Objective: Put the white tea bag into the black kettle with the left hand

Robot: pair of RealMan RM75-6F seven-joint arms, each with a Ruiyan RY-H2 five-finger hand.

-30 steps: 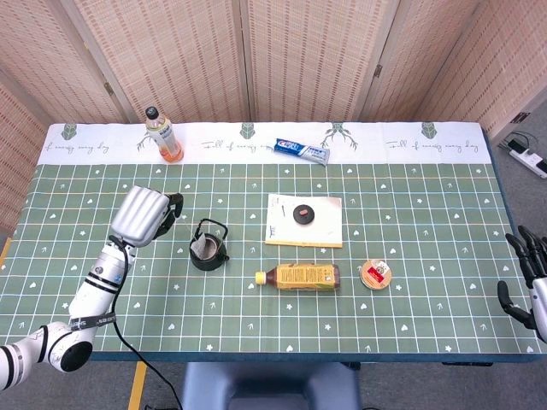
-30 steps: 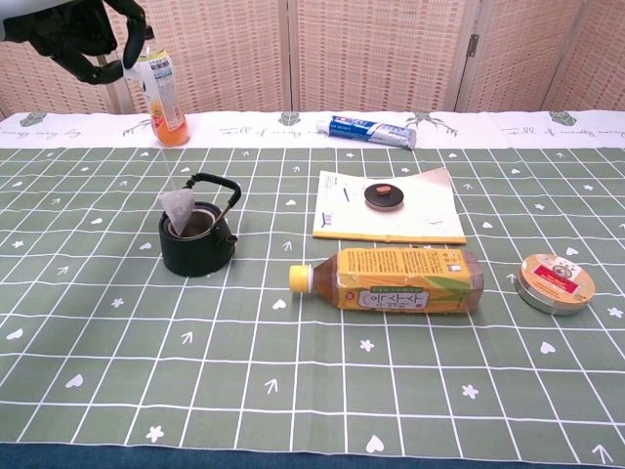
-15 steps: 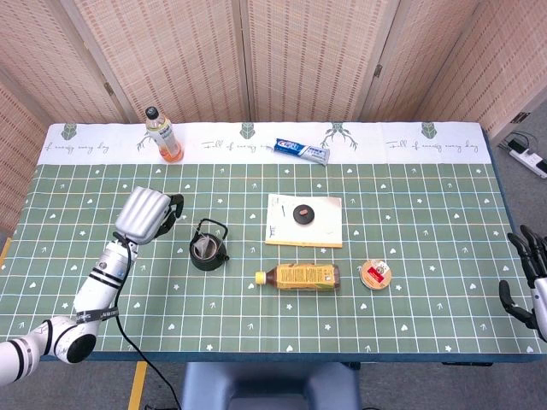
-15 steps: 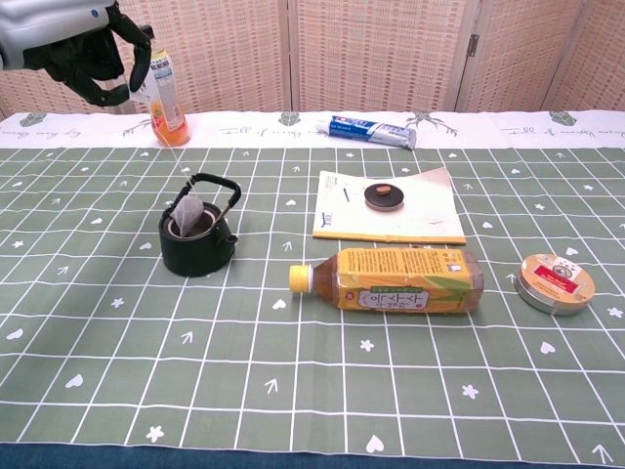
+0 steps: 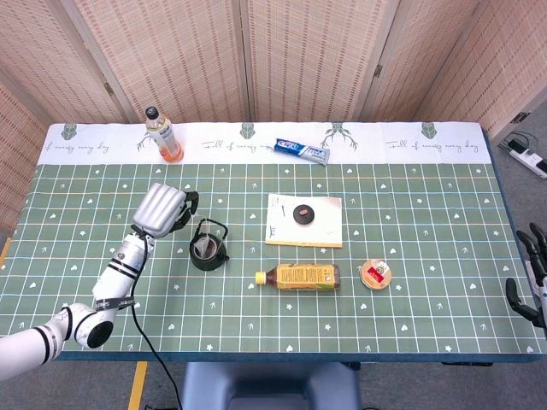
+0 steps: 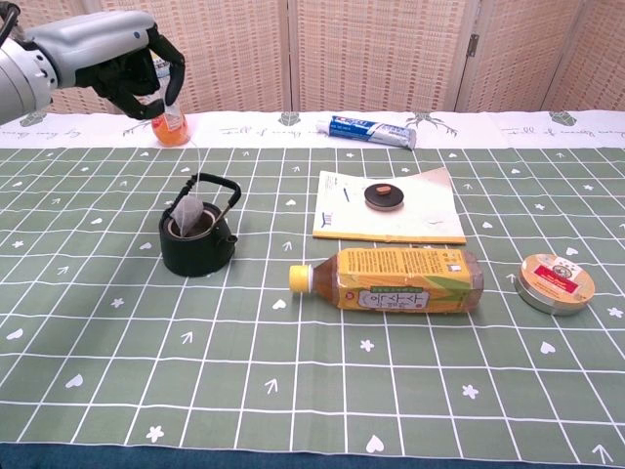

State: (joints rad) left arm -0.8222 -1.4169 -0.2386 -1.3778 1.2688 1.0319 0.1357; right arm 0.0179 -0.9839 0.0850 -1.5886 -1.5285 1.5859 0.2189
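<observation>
Your left hand [image 6: 137,70] pinches the string above the black kettle [image 6: 197,240] while the white tea bag [image 6: 188,211] rests in its mouth; your right hand [image 5: 532,278], far from the kettle, has fingers apart

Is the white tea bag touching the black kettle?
Touching. In the chest view the white tea bag sits at the mouth of the black kettle, its string running slack to the left hand.

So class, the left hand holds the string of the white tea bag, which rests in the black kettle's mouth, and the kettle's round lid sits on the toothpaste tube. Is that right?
Not quite. The left hand does hold the string of the white tea bag, which rests in the black kettle's mouth, but the round lid sits on the booklet, not on the toothpaste tube. The chest view shows this.
</observation>
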